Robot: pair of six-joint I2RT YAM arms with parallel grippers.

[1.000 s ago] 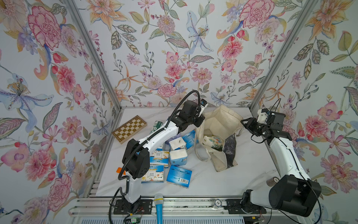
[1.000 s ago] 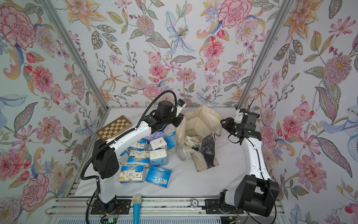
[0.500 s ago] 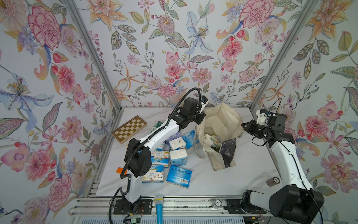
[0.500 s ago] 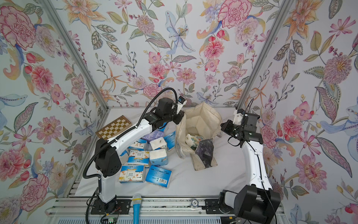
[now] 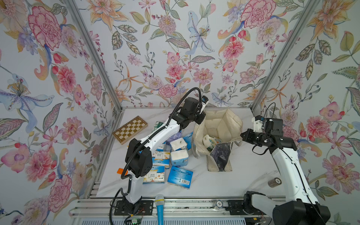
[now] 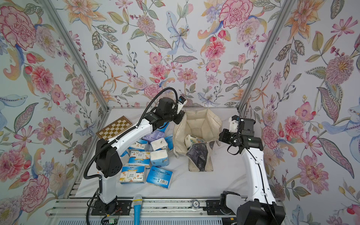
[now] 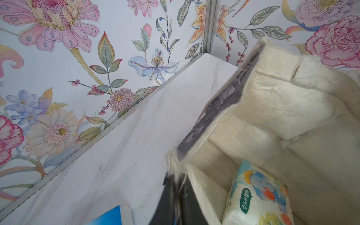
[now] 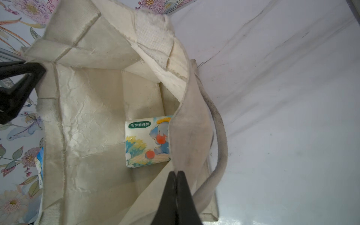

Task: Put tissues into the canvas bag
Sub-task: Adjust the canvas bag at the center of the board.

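Raised and spread since a second ago, the canvas bag (image 5: 224, 120) now stands with its mouth wide open on the worktop (image 5: 243, 175), where it earlier sagged. Your right arm has moved toward the front at its rim.

At far left, the wooden chessboard (image 5: 130, 129) lies flat near the back corner. Next to it, partly under your left arm, the tissue packs (image 5: 176, 155) sit in a loose heap on the worktop. They are mostly blue and white, and none is in a pincer. One blue pack (image 5: 180, 177) lies nearest the front edge.

Your left pincer (image 5: 201, 118) is at the bag's left rim. The left wrist view shows its dark fingers (image 7: 165, 204) clenched on the frayed edge of the cloth.

Inside the bag, a cartoon-printed pack (image 5: 210, 141) rests at the bottom, visible in both top views and both wrist views. The bag's dark grey panel (image 5: 221, 155) sags forward over the front side.

Your right pincer (image 8: 176, 187) is clamped on the bag's right rim. Its fingers are pressed together on the cloth, and a looped handle (image 8: 218, 136) hangs just beside them.

At far right, a small grey cylinder (image 5: 274, 182) lies on the worktop beside your right arm, well apart from the bag.
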